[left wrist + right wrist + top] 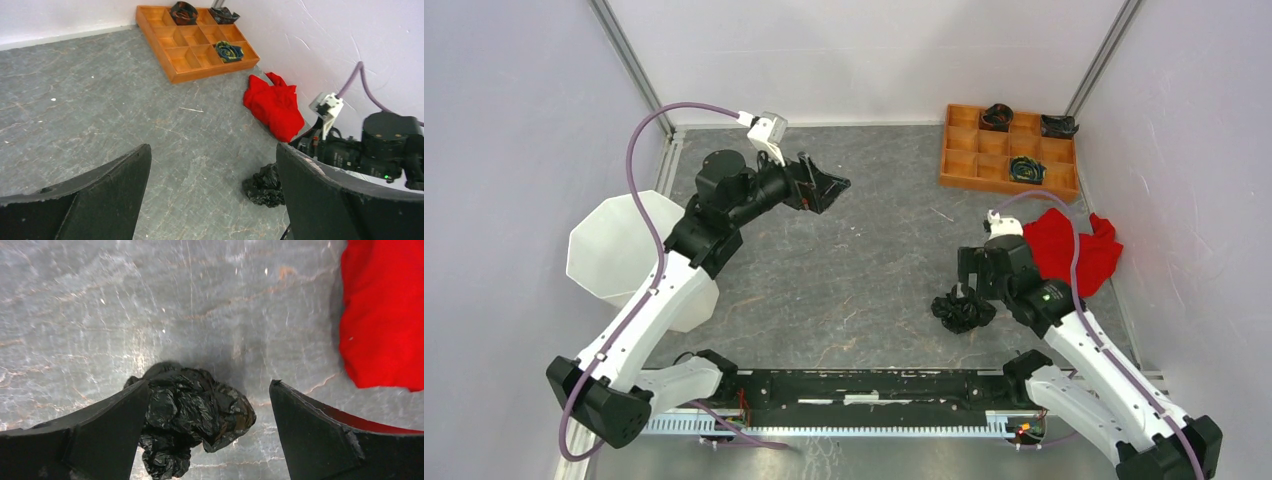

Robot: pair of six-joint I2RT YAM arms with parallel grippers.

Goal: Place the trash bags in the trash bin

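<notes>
A crumpled black trash bag (pixel 961 309) lies on the grey table right of centre. It also shows in the right wrist view (pixel 192 415) and in the left wrist view (pixel 263 185). My right gripper (pixel 972 290) is open just above it, jaws wide, the bag on the table below the fingers. The white trash bin (pixel 619 250) stands at the left edge, partly behind my left arm. My left gripper (pixel 832 187) is open and empty, held above the table's middle back, far from the bag.
A red cloth (pixel 1074 250) lies right of the right gripper, close to the right wall. An orange compartmented tray (pixel 984 165) with small dark items sits at the back right. Walls close in on three sides.
</notes>
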